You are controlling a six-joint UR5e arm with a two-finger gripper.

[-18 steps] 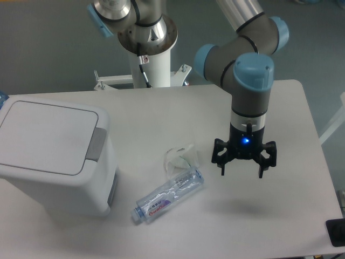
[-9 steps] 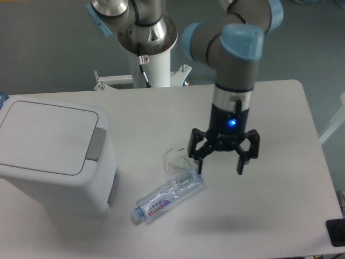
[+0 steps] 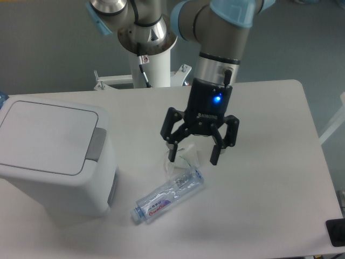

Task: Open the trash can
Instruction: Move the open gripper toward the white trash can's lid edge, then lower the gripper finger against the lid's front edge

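The trash can (image 3: 51,156) is a boxy white bin at the table's left, its flat lid (image 3: 46,136) down and a grey push tab (image 3: 97,144) on the right rim. My gripper (image 3: 193,157) hangs open in the air to the right of the can, well apart from it, fingers pointing down with nothing between them. It hovers well above the far end of a clear plastic bottle (image 3: 168,195) lying on the table.
The clear bottle lies diagonally in front of the can's right side. The robot base pedestal (image 3: 152,59) stands at the table's far edge. A dark object (image 3: 336,232) sits at the table's front right corner.
The gripper has travelled left and slightly up, from the right part of the table to above the bottle, staying open. The trash can and bottle have not moved.
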